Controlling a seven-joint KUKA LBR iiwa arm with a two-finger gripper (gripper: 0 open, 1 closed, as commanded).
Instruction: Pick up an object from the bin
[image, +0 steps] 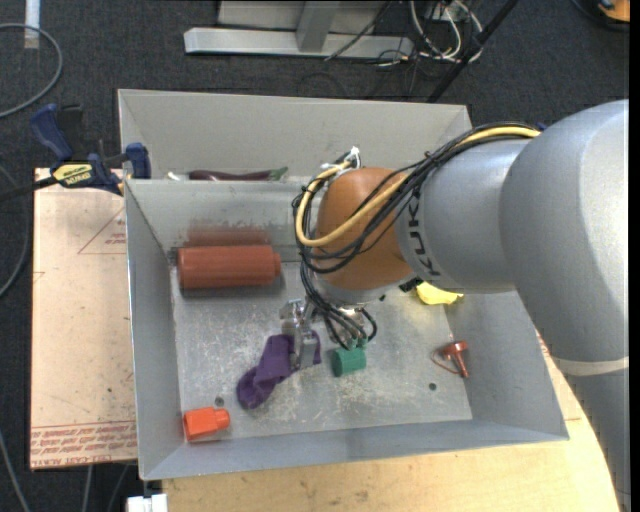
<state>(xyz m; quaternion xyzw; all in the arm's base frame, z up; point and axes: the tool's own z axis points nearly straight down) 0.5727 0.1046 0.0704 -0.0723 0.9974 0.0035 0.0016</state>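
Grey bin (400, 395) holds red cylinder (228, 268), purple rag (264, 374), green block (348, 361), orange block (205, 424)

The arm (520, 220) covers most of a yellow thing (438, 294); the right edge crops the arm.

i work above dark carpet (60, 100); loose cables (440, 40) trail across it beside a flat grey metal stand foot (290, 40).
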